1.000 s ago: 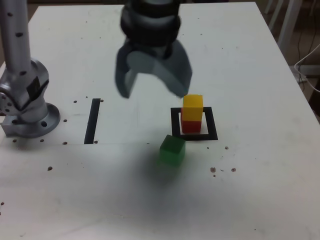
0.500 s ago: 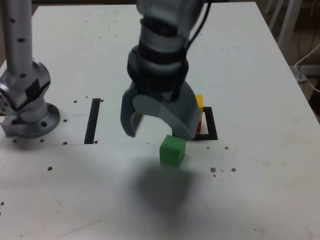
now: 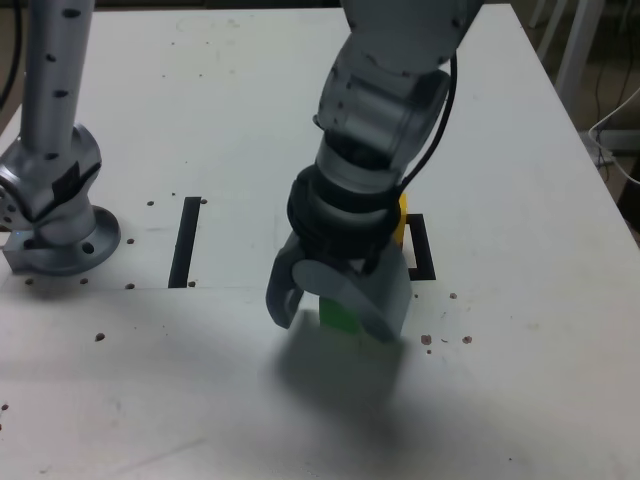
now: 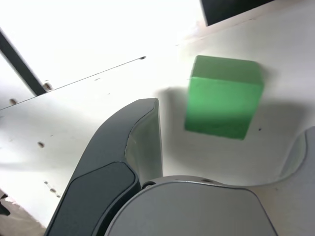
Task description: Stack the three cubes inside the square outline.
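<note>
We're right over the green cube [image 3: 338,315] now, low in the middle of the exterior view, resting on the white table [image 3: 520,400] just outside the square outline [image 3: 424,262], toward that outline's lower left. In the wrist view the green cube [image 4: 224,97] sits in the upper right of the picture, flat on the table, and we see it standing between the two fingers with clear table showing on both sides, so nothing is pinching it yet. The gripper [image 3: 338,312] is spread wide, one finger [image 3: 284,298] to the exterior view's left of the cube and the broader one in front of it on the right, and we take that straddle as the set-up for a squeeze on two opposite faces. Behind the arm only a sliver of the yellow cube [image 3: 401,218] peeks out beside the wrist, above the outline's right edge; the red cube is hidden by the arm here, so we can't say how the pile stands. The green one looks like the last piece to go on, which would explain why we're reaching for it. Further out, a straight black strip [image 3: 185,242] lies at left centre, and the arm's grey base [image 3: 55,215] stands at the far left, well apart from the action.
</note>
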`<act>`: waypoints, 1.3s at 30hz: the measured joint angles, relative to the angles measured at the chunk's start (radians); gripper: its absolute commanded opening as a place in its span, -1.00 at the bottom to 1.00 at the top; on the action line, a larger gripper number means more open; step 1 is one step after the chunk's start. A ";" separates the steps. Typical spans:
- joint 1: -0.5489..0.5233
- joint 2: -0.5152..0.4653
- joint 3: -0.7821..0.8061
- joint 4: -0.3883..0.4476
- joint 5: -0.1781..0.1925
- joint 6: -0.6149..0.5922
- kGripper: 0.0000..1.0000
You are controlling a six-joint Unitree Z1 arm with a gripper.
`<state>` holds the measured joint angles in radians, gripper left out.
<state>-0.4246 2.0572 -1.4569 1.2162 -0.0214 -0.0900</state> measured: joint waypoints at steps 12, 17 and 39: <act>0.019 0.003 0.007 0.021 0.068 0.004 0.58; 0.030 0.003 0.007 0.023 0.084 0.004 0.43; 0.034 0.003 0.013 -0.001 0.064 0.014 -0.19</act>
<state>-0.3907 2.0603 -1.4435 1.2148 0.0426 -0.0759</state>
